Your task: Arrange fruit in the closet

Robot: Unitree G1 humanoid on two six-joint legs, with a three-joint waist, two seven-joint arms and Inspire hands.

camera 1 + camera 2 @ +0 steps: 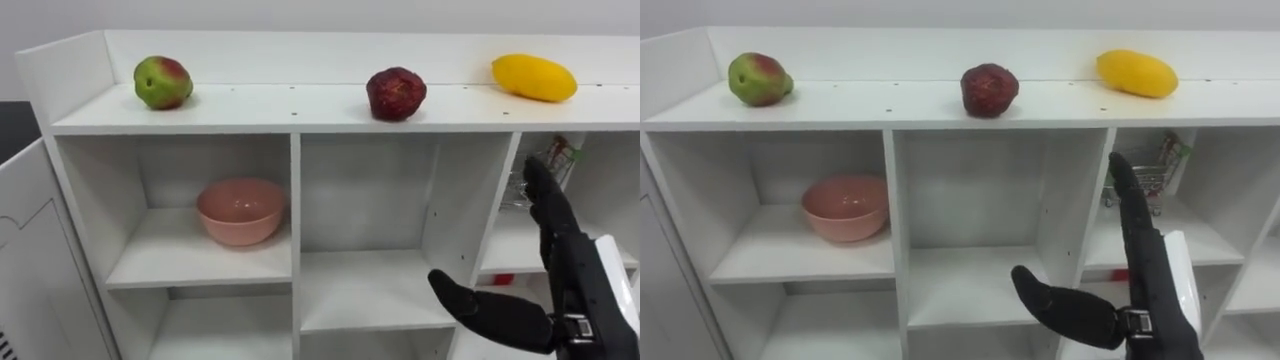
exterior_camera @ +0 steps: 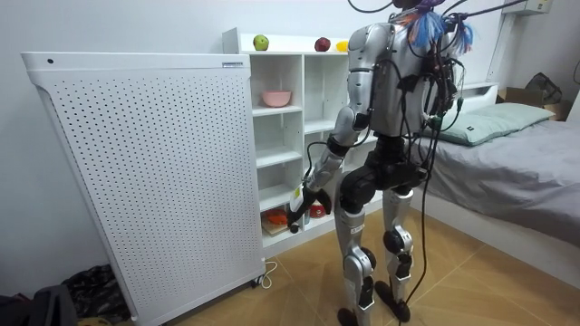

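The robot is standing right in front of the white closet [image 1: 330,115], facing its open shelves, with a tall perforated panel [image 2: 145,181] at the room view's left and a bed [image 2: 507,172] at its right. Three fruits are sitting along the closet's top board, well apart from one another: a green-and-red apple [image 1: 163,82] at the upper left of the eye views, a dark red fruit [image 1: 396,94] near the top centre, and a yellow fruit [image 1: 534,77] lying on its side at the upper right. A pink bowl [image 1: 240,211] is resting upright in the left compartment just under the top board. A small toy cart [image 1: 1165,170] is showing in the right compartment, partly behind the robot's fingers. The right hand [image 1: 560,260] is rising from the lower right of the eye views, fingers straight and pointing up, thumb spread toward the middle compartment, holding nothing. The left hand [image 2: 296,215] is hanging low beside the bottom shelves in the room view; I can't tell how it is set.
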